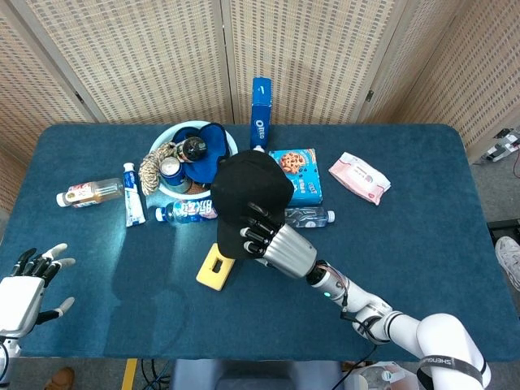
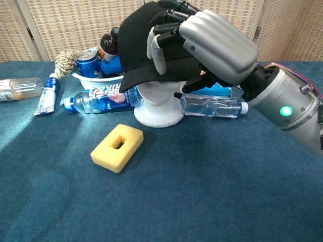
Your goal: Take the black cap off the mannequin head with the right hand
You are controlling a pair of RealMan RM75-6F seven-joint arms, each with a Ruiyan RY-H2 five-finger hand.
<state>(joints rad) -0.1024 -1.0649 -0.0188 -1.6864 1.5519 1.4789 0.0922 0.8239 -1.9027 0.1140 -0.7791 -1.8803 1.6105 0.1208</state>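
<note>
The black cap sits tilted on the white mannequin head, its brim raised so the head's white neck and base show beneath. My right hand grips the cap, fingers curled over the crown's front and thumb under the brim edge. My left hand rests open at the table's near left corner, holding nothing; the chest view does not show it.
A yellow sponge block lies in front of the head's base. Clear water bottles lie on either side. A white bowl of cans and bottles, an Oreo box, a cookie box and a pink pack stand behind.
</note>
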